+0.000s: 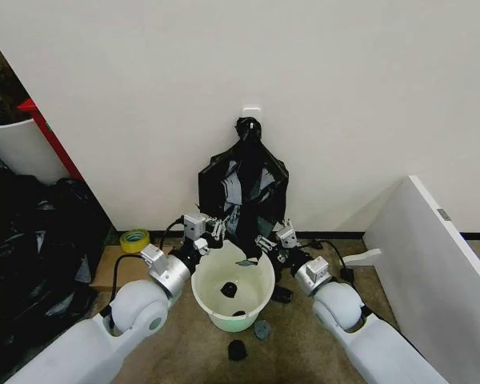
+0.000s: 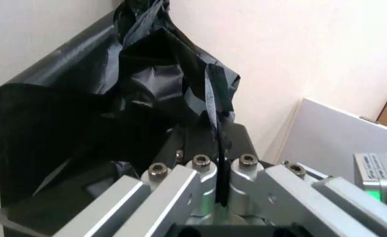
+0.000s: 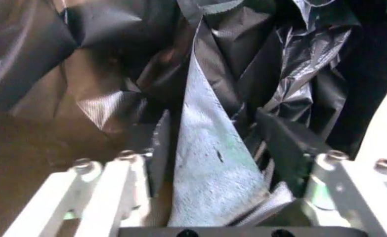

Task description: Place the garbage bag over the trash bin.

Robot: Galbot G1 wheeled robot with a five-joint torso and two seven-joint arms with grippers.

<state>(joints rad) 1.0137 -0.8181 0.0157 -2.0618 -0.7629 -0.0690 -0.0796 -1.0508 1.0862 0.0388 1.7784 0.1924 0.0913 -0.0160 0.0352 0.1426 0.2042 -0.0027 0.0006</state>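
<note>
**Black bag hangs above the bin, a claw at each lower edge**

The garbage bag (image 1: pixel 244 186) sits at centre frame in the head view, a glossy, crinkled black sheet bunched to a knot at the top against the cream wall (image 1: pixel 344 96) and fanning out below, with pale grey patches where the plastic catches light. Its lowest flap dips just over the back rim of the trash bin (image 1: pixel 233 298), a round cream-white bucket tapering to a pale green base, sitting on the brown floor at lower centre. Dark scraps (image 1: pixel 229 290) lie inside the bin; what they are is hard to tell.

The left gripper (image 1: pixel 209 233) is up at the bag's lower left edge, and its wrist camera shows the metal fingers (image 2: pixel 200 185) closed on a thin fold of black film. The right gripper (image 1: pixel 270 239) is at the lower right edge; its wrist camera shows a grey-blue strip of plastic running down between spread fingers (image 3: pixel 292 148), but whether they clamp it, I cannot tell.

A yellow tape roll (image 1: pixel 134 239) rests at left; a white panel (image 1: pixel 432 264) leans at right, cut off by the frame.
</note>
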